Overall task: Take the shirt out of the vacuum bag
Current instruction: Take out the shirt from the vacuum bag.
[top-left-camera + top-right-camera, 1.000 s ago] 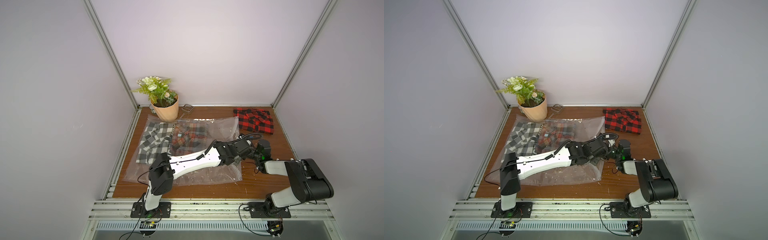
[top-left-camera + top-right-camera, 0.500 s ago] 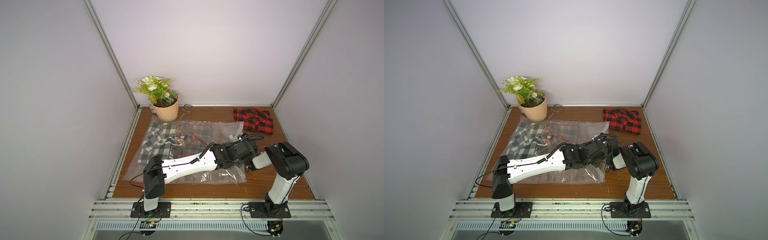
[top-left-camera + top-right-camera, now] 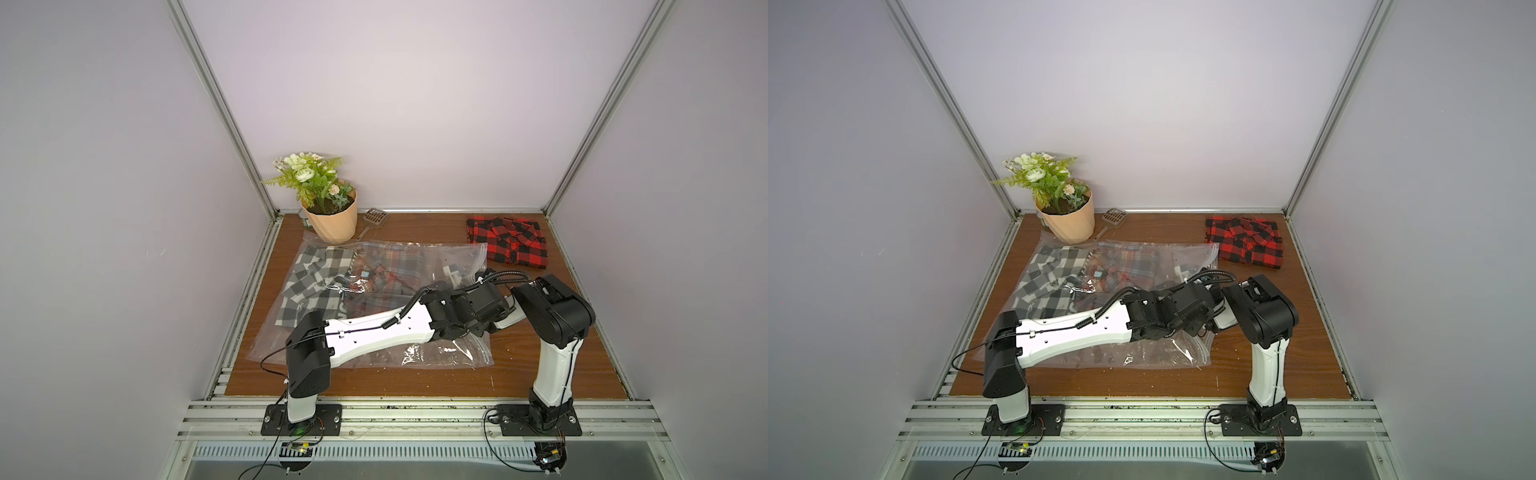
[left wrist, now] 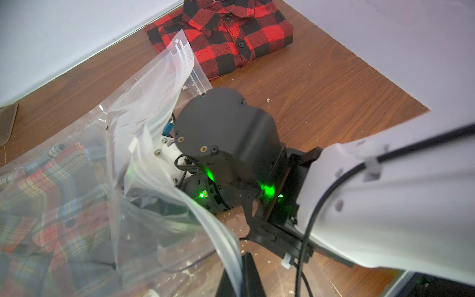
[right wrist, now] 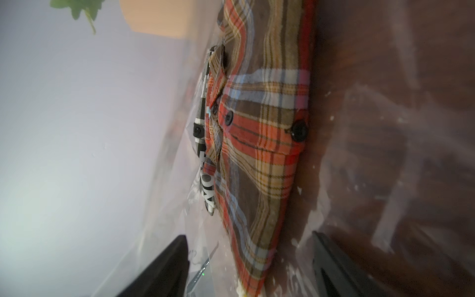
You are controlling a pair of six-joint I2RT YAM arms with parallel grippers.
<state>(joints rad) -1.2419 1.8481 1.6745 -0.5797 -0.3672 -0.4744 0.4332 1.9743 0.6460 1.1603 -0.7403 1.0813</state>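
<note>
A flower pot [image 3: 334, 220] stands at the far left of the tabletop [image 3: 415, 382], and by it lies the big clear vacuum bag [image 3: 440, 357] with a black-and-white shirt [image 3: 316, 282] and an orange plaid shirt [image 3: 386, 274] inside, side by side. The left arm [image 3: 374, 336] reaches over the bag, its jaws closed tight on the bag's zip edge. The right arm [image 3: 555, 365] holds its jaws wide apart inside the bag's mouth, right by the plaid shirt, and a red-and-black shirt [image 3: 509, 241] lies folded far right.

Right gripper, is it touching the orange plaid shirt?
Apart. In the right wrist view the right gripper is open, fingers flanking the orange plaid shirt, gaps both sides.
</note>
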